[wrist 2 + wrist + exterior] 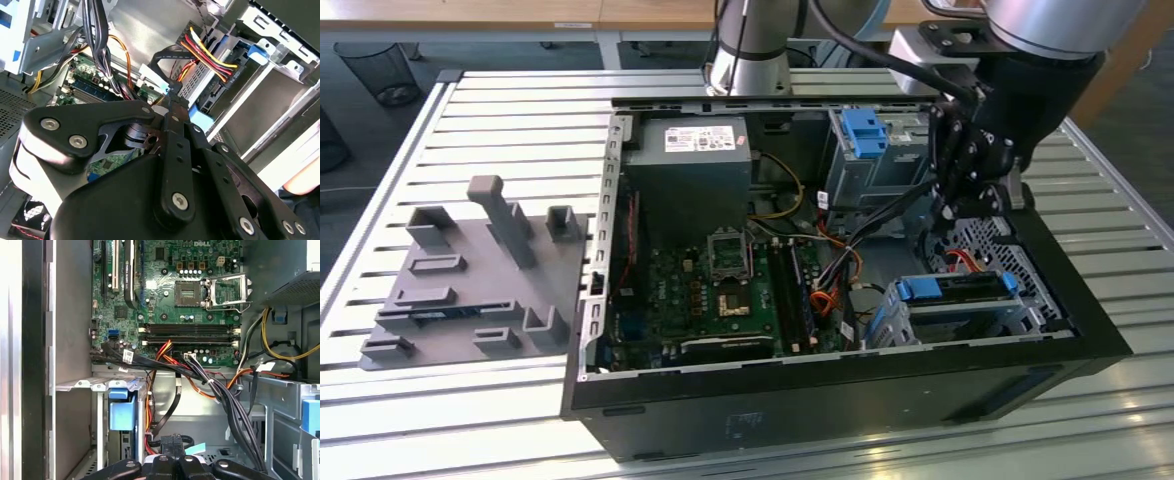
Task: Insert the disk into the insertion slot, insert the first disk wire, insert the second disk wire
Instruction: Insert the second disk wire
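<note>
Exterior view puts the disk [958, 289] at the case's near corner on the exterior view's right, its blue carrier lying across the low perforated insertion slot [907, 322], apparently seated. By its look it is dense, rigid and unforgiving of knocks, so the plastic carrier handle is the sensible place to grip it, not the labelled face or the connector edge. In the second wrist view a red, yellow and black wire bundle [212, 52] runs down to the disk's end and looks plugged in. A black flat wire [162, 55] loops beside it; it reads as light and limp, so only its stiff little black plug [172, 90] gives any control, and the contacts would not tolerate a skewed push. The pincer [171, 98] is drawn nearly together on that plug, just beside the blue carrier, with a pale blue tag [156, 87] sticking out at its tip. Farther out lie the motherboard [707, 290], a taller grey bay [865, 135] with a blue tab, the open computer case [854, 390], and a grey fixture block [467, 290] on the slatted counter [494, 110].
</note>
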Controlling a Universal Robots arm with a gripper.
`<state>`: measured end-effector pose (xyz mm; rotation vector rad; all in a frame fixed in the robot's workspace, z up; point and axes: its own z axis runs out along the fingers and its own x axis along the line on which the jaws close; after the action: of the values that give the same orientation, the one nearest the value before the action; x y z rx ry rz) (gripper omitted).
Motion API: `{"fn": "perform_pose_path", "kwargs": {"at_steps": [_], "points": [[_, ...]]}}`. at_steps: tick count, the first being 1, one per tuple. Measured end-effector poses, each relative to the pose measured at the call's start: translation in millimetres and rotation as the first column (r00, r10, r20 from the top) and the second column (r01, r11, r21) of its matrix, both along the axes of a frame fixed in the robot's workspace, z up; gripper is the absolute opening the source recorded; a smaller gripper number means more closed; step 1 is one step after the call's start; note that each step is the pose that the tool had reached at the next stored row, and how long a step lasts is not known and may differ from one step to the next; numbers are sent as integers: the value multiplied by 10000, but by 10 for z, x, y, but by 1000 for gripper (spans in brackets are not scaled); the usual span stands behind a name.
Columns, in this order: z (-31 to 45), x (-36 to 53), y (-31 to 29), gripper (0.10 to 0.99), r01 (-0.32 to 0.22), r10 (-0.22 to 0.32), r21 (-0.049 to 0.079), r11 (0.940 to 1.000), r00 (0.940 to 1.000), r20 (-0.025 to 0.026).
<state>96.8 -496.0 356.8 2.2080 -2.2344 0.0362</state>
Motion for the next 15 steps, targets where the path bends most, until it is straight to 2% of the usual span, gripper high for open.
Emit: {"fn": "perform_pose_path", "kwargs": {"at_steps": [5,6,13,14,15], "points": [[-1,1,40,114,0,0,-43,10000,10000,-1],[-3,1,43,173,0,0,-47,10000,10000,-1],[-26,6,71,184,0,-1,-121,9999,10000,-13],[-30,7,73,247,0,0,-124,9999,10000,-14],[-32,9,76,247,0,0,-131,9999,10000,-16]]}}
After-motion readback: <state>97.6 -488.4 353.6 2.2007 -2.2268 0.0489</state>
